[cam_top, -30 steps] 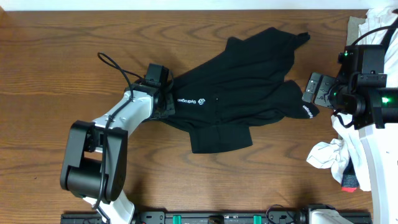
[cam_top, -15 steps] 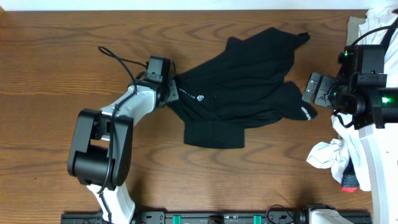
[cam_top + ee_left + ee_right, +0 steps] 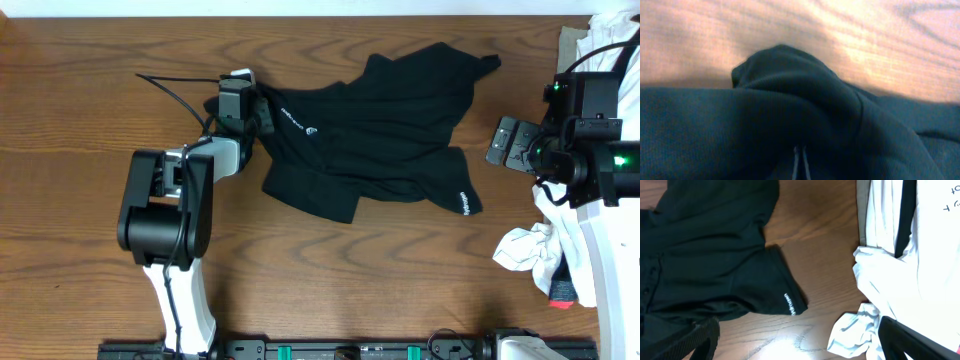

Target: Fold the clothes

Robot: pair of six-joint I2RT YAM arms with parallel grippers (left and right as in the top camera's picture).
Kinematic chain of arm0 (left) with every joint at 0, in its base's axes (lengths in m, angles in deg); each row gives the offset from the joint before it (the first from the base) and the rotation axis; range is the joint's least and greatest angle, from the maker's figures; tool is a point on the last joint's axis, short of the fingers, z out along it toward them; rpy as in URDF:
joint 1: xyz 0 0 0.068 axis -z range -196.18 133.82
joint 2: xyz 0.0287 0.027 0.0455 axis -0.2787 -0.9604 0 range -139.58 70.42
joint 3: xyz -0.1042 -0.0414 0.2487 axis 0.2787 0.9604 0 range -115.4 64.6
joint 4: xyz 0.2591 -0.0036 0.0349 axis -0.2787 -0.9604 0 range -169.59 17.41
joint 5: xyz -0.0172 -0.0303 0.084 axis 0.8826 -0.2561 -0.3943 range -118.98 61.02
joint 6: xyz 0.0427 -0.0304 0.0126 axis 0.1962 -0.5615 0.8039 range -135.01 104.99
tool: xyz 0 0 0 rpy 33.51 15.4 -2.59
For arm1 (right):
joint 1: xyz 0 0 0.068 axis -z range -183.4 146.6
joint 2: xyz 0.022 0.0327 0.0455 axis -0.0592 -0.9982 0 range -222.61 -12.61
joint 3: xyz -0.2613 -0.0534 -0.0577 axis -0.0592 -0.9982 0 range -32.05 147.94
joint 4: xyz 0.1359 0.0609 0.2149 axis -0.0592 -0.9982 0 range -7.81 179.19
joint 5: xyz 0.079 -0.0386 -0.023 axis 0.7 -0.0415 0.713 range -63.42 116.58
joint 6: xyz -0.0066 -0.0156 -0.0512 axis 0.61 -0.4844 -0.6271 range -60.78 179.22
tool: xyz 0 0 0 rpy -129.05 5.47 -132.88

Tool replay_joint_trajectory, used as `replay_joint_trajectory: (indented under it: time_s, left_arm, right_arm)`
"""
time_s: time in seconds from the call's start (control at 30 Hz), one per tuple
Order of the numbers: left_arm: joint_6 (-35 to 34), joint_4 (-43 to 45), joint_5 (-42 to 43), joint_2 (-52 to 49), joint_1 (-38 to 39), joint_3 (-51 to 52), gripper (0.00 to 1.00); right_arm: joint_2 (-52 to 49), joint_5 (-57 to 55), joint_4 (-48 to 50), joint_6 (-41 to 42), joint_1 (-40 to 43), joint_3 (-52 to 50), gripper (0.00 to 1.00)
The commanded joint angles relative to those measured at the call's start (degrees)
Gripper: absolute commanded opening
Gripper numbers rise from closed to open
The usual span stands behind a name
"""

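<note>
Across the wooden table (image 3: 80, 200), the clothes (image 3: 380, 130) stretch from my left gripper (image 3: 263, 112), clenched on their edge, toward my gaping, empty right gripper (image 3: 494, 148).

Black garment (image 3: 705, 255) left, white garments (image 3: 900, 265) right, wood table (image 3: 825, 255) between.

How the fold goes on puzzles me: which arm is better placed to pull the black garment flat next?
Left, probably. The left fingers are shut on an edge of the black garment; the right fingers stand open, apart from it, holding nothing.
</note>
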Motion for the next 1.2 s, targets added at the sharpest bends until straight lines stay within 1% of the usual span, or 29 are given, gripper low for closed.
replay_joint_trajectory:
  time_s: [0.0, 0.1, 0.17, 0.27, 0.37, 0.4, 0.47, 0.57, 0.67, 0.73, 0.77, 0.8, 0.83, 0.93, 1.07, 1.17]
  left_arm:
    - [5.0, 2.3, -2.1, -7.1, -1.1, 2.6, 0.06]
    - [8.0, 8.2, -2.1, -9.3, -1.2, 2.0, 0.06]
    - [10.9, 9.3, -2.1, -10.0, -1.2, 0.8, 0.06]
    - [13.3, 8.0, -2.1, -8.9, -1.2, -1.3, 0.06]
    - [13.2, 4.6, -2.1, -3.4, -1.2, -2.1, 0.07]
    - [12.5, 2.2, -2.2, 1.5, -1.2, -2.0, 0.1]
    - [10.2, -1.3, -2.1, 7.7, -1.2, -2.0, 0.23]
    - [5.1, -8.6, -2.1, 16.8, -1.0, -2.0, 0.23]
    - [-1.1, -19.8, -1.3, 25.5, -0.1, -2.0, 0.23]
    - [-4.0, -27.6, 0.5, 30.0, 1.4, -2.0, 0.22]
    - [-4.9, -31.4, 1.3, 31.6, 2.5, -2.0, 0.19]
    - [-5.5, -34.9, 1.9, 33.0, 3.8, -2.0, 0.1]
    - [-5.7, -38.2, 2.0, 33.8, 5.5, -2.0, 0.06]
    - [-5.7, -43.1, 2.0, 33.6, 11.0, -1.5, 0.06]
    - [-5.7, -42.0, 2.0, 30.3, 18.3, 0.0, 0.06]
    - [-5.7, -40.2, 2.0, 27.0, 21.8, 0.0, 0.06]
  right_arm:
    - [0.0, -0.3, 0.0, -0.2, 0.4, 0.2, 0.99]
    - [0.0, -0.3, 0.0, -0.2, 0.4, 0.2, 0.99]
    - [0.0, -0.3, 0.0, -0.2, 0.4, 0.2, 0.99]
    - [0.0, -0.3, 0.0, -0.3, 0.4, 0.2, 0.99]
    - [0.0, -0.3, 0.0, -0.2, 0.4, 0.2, 0.99]
    - [0.0, -0.3, 0.0, -0.2, 0.4, 0.2, 0.99]
    - [0.0, -0.3, 0.0, -0.2, 0.4, 0.2, 0.99]
    - [0.0, -0.3, 0.0, -0.2, 0.4, 0.2, 0.99]
    - [0.0, -0.3, 0.0, -0.2, 0.4, 0.2, 0.99]
    - [0.0, -0.3, 0.0, -0.2, 0.4, 0.2, 0.99]
    - [0.0, -0.3, 0.0, -0.2, 0.4, 0.2, 0.99]
    - [0.0, -0.3, 0.0, -0.2, 0.4, 0.2, 0.99]
    - [0.0, -0.3, 0.0, -0.2, 0.4, 0.2, 0.99]
    - [0.0, -0.3, 0.0, -0.2, 0.4, 0.2, 0.99]
    - [0.0, -0.3, 0.0, -0.2, 0.4, 0.2, 0.99]
    - [0.0, -0.3, 0.0, -0.2, 0.4, 0.2, 0.99]
